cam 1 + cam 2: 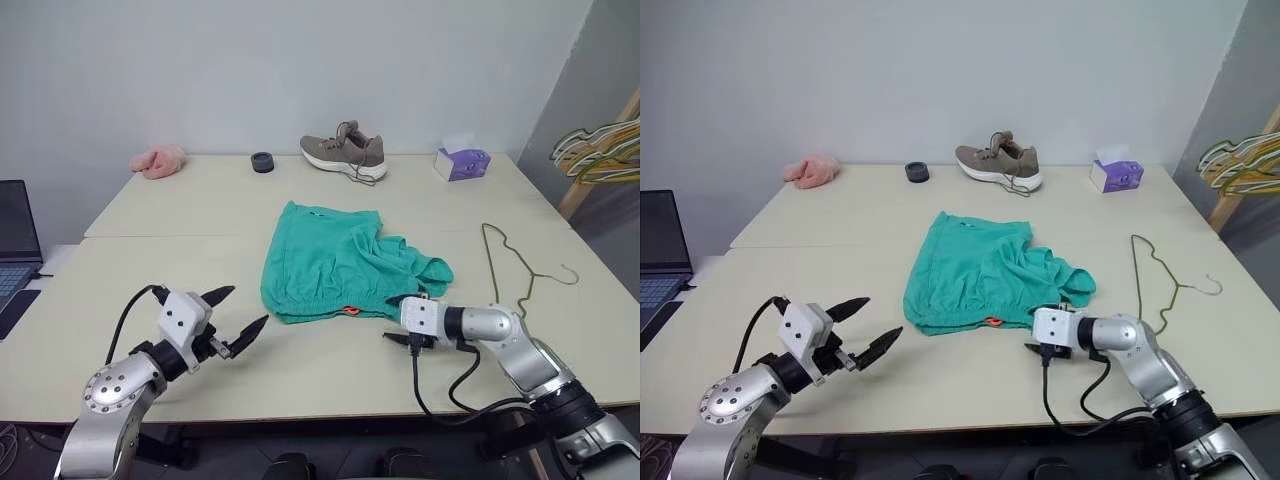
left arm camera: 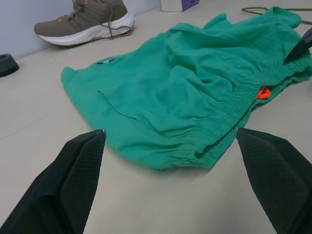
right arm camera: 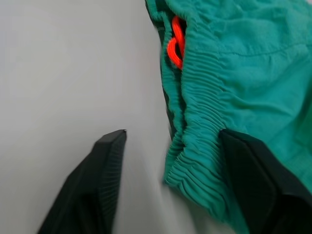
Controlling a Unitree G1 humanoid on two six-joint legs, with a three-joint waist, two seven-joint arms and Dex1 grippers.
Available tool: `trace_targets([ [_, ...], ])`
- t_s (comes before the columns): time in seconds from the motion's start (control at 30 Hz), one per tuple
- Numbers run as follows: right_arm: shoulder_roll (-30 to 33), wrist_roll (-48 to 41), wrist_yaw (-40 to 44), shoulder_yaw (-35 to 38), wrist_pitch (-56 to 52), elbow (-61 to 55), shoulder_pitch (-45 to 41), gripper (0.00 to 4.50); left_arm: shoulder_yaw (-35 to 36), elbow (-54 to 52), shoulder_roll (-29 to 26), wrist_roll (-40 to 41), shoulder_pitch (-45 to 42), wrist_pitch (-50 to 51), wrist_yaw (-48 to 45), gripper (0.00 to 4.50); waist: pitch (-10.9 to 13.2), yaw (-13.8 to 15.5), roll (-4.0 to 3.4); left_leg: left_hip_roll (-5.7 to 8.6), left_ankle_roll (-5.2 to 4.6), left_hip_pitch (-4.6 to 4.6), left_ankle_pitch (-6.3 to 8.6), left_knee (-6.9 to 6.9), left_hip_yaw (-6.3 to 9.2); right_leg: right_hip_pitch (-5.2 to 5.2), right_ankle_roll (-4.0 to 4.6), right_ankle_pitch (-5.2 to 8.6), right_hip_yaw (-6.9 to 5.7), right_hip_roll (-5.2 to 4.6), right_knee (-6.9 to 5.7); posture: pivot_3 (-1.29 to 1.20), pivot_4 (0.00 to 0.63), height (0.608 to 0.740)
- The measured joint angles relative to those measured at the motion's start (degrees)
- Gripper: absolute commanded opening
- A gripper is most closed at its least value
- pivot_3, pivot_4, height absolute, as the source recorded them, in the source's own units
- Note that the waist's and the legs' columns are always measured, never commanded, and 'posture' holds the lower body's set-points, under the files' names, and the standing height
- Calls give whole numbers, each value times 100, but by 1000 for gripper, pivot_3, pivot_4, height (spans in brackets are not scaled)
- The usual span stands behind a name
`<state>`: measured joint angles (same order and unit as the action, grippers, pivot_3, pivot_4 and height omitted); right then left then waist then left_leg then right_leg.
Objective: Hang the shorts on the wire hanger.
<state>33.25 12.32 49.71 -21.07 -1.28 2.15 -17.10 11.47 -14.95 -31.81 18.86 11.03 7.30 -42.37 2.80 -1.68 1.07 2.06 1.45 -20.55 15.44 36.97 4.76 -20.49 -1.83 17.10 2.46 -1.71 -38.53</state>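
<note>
Our right end effector (image 3: 165, 180) straddles the waistband corner of the shorts (image 1: 335, 262), jaws part open, not yet clamped. Our left end effector (image 1: 238, 314) hovers wide open, empty. The wire hanger (image 1: 520, 258) lies on the worktop (image 1: 180, 240) beside the shorts.

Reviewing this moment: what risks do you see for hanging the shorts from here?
1. The right end effector straddles only the corner of the shorts' gathered waistband; a thin pinch there may slip.
2. One leg lies bunched and folded over, so the fabric could lift unevenly.
3. The wire hanger lies flat on the table, apart from the shorts, while the left end effector is open on the opposite side, a long cross-reach.
</note>
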Motion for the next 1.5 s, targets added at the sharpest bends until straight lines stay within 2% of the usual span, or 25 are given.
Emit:
trace_targets([
  [0.2,93,273,-117,-30,-139,237,-330,29,-69,25,23,-77,-3,-55,-54,4500,1,-8,-2,2,0,1,0,3,0,1,-4,2,-1,0,-1,-55,0,740],
  [0.33,504,499,-100,-49,322,783,-738,29,-158,122,57,-130,0,-127,-75,4500,4,-9,-5,5,0,0,0,3,-3,1,1,-1,0,0,1,-64,0,740],
  [0.4,847,800,-156,-166,937,1397,-1170,29,-219,132,63,-137,3,-154,-81,4500,11,-19,-15,8,-1,1,-1,3,-12,0,1,-2,0,0,1,-67,0,740],
  [0.5,1169,1513,-689,-402,1900,2695,-2149,29,-244,144,72,-150,-13,-175,-76,4500,17,-50,-22,7,-1,4,-1,2,-24,-3,2,-3,1,0,-3,-74,0,740],
  [0.6,1199,2171,-1475,-620,2620,4011,-3205,29,-325,151,82,-168,-54,-180,-75,4500,18,-144,-23,3,-1,5,-1,-2,-22,-4,7,-1,9,0,-5,-79,0,740],
  [0.67,1200,2303,-1525,-714,3018,4504,-3557,29,-366,151,89,-172,-66,-179,-74,4500,14,-178,-17,0,-1,3,0,-5,-18,-4,14,3,11,0,-4,-80,0,740],
  [0.7,1201,2252,-1335,-727,3294,4639,-3588,557,-390,151,89,-172,-76,-178,-75,4500,9,-192,-9,-4,-1,3,1,-5,-15,-2,16,4,8,1,-4,-80,0,740],
  [0.83,1174,2042,-552,-865,3975,4712,-3341,1861,-457,151,89,-172,-128,-170,-70,4500,11,-201,-13,-5,0,-9,3,-4,-13,-8,16,4,7,-1,-2,-82,0,740],
  [0.87,1177,2005,-355,-899,4099,4712,-3275,2398,-457,151,88,-172,-129,-168,-68,4500,13,-211,-15,-4,0,-11,3,-3,-15,-11,16,4,9,-3,-3,-83,0,740],
  [0.93,1235,1861,-115,-894,4196,4638,-3212,2948,-461,151,88,-171,-147,-165,-70,4500,13,-218,-17,-2,0,-10,3,-1,-15,-12,16,3,9,-6,-6,-83,0,740],
  [1.0,1398,1465,350,-820,4226,4337,-3011,3703,-462,149,85,-170,-165,-161,-72,4500,13,-218,-16,-3,0,-7,3,0,-11,-7,16,3,5,-6,-6,-88,0,740],
  [1.07,1518,555,1134,-582,3888,3612,-2550,4436,-457,139,77,-168,-166,-159,-77,4500,12,-216,-15,-5,-1,-1,3,-1,-5,1,16,4,1,-6,-6,-91,0,740],
  [1.17,1480,-528,1833,-389,3071,2346,-1861,4476,-450,147,66,-168,-173,-162,-80,4500,11,-219,-18,-11,-1,4,4,0,-2,2,16,4,1,-1,-11,-95,0,740],
  [1.23,1254,-844,1861,-300,2430,1489,-1479,4476,-444,171,60,-169,-186,-163,-79,4500,11,-250,-18,-19,-1,9,4,1,-3,2,16,4,2,8,-16,-96,0,740],
  [1.37,727,-637,1401,-300,1501,771,-1313,4476,-442,209,57,-171,-274,-165,-76,4500,12,-252,-20,-27,3,19,1,7,-2,4,20,0,0,22,-30,-95,0,740],
  [1.5,253,-51,727,-307,834,750,-1313,4476,-441,213,46,-179,-283,-164,-71,4500,12,-244,-18,-41,3,53,1,6,-7,28,15,3,3,36,-30,-92,0,740],
])
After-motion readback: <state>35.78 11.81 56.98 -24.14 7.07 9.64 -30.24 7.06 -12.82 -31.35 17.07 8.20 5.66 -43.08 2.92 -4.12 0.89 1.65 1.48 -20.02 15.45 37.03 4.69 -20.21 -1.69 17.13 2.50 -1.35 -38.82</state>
